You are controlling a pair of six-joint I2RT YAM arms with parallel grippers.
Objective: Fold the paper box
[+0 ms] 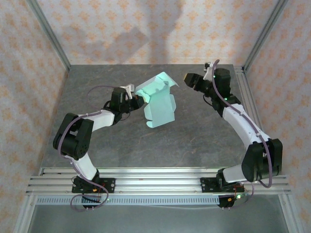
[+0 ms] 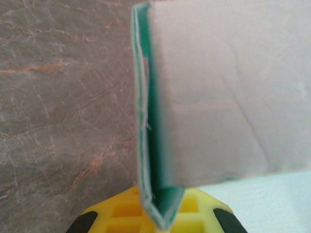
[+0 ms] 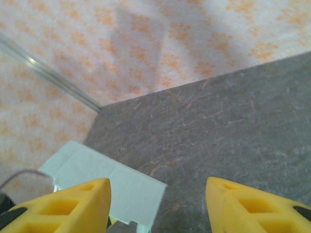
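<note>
Reaching inward from the near rail with both arms, over the dark stone-patterned table (image 1: 194, 141). Clamping tight with the left gripper (image 1: 137, 101), fingers together on a doubled edge of the paper box (image 1: 159, 104). From the left wrist, squeezing a green crease deep between the yellow pads (image 2: 121, 213), probably to anchor the card and keep that fold from springing apart. Holding the mint sheet up and tilted near the table's middle, part-formed, with flaps fanning away at its far end, likely for access from the opposite side. Unclear from above: lower edge touching the surface or hanging clear. Hovering just beyond the far upper flap with the right gripper (image 1: 188, 79), yellow fingers (image 3: 73, 204) standing apart and gripping nothing. Looking down past one pale flap, seemingly lining up for a push or pinch there. Farther back, only bare table running to the patterned wall (image 1: 146, 29).
</note>
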